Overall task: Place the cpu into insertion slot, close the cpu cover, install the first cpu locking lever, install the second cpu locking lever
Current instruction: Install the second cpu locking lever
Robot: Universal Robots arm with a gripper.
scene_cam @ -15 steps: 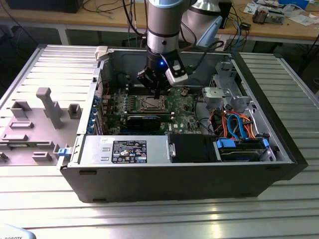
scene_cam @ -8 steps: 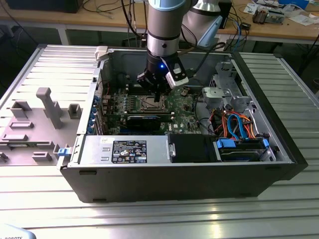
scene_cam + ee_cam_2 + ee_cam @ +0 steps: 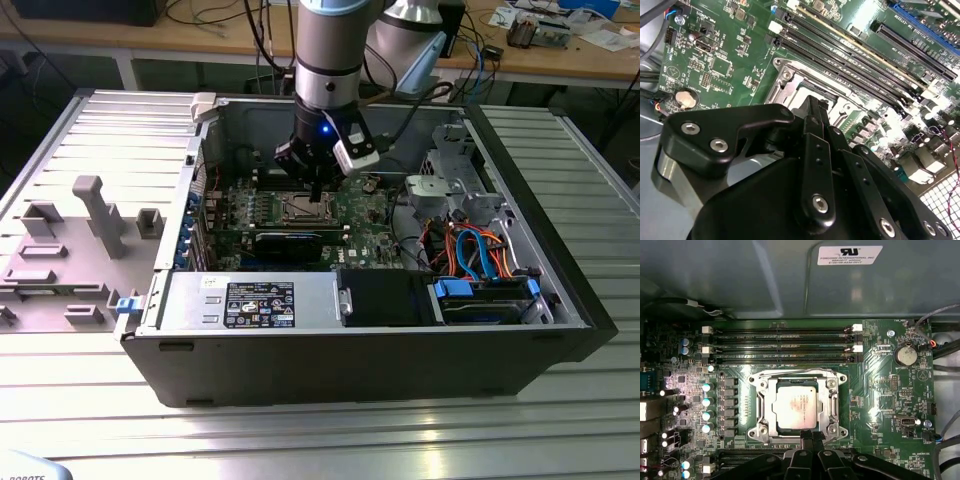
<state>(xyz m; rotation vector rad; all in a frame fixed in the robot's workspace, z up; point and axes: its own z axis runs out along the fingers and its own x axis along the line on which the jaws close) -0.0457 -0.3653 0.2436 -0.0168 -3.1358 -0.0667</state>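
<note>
The cpu is seated in the slot under the closed cover; the gripper is held together just beside it

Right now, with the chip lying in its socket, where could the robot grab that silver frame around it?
Probably by a thin side rail of the cpu cover, from straight above: it lies flat around the cpu, so only narrow rims offer a pinch. The gripper hovers at one edge.

I'm seeing the cpu sitting in the insertion slot, the cpu cover lying over it (gripper hanging just above), card slots running beside.
</note>
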